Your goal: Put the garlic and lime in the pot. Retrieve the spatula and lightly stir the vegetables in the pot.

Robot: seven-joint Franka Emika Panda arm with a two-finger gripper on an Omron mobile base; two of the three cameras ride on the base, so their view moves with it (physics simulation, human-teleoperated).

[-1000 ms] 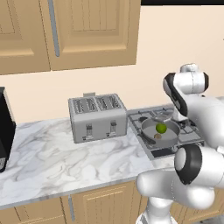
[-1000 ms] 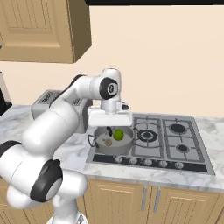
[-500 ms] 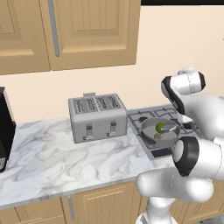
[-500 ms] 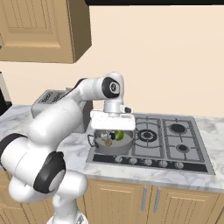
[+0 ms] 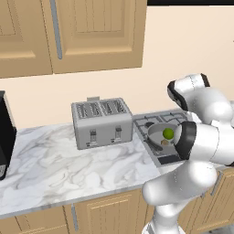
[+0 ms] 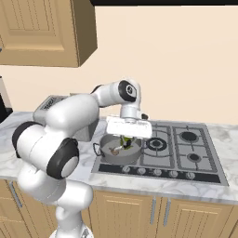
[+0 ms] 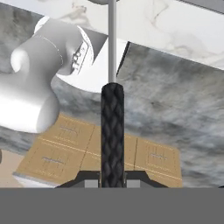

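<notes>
Pot (image 5: 157, 133) is seen right of centre in the left base view, seated on the near-left burner of the gas hob (image 5: 151, 123); in the right base view it sits at centre, pot (image 6: 120, 149) under the white hand. Lime (image 5: 168, 133) lies inside the pot toward its right side, bright green. Garlic (image 5: 164, 143) is placed just below the lime in that view, tan-brown, also within the rim. In the right base view a green patch, the lime (image 6: 126, 139), is partly hidden by the hand; a small tan lump, probably the garlic (image 6: 115, 151), is noted low in the pot, though the detail is poor.

Spatula (image 7: 112, 109) is held: in the hand view its black textured handle rises from between the finger tips at bottom centre, and the thin grey shaft runs to the top edge. Gripper (image 7: 112, 180) is clamped tight on that handle, jaws nearly together.

Toaster (image 5: 101, 122) stands on the marble counter (image 5: 68, 164) just left of the hob. Wooden wall cabinets (image 5: 73, 32) are set across the upper left. A black appliance (image 5: 5, 135) is cut by the left edge.
</notes>
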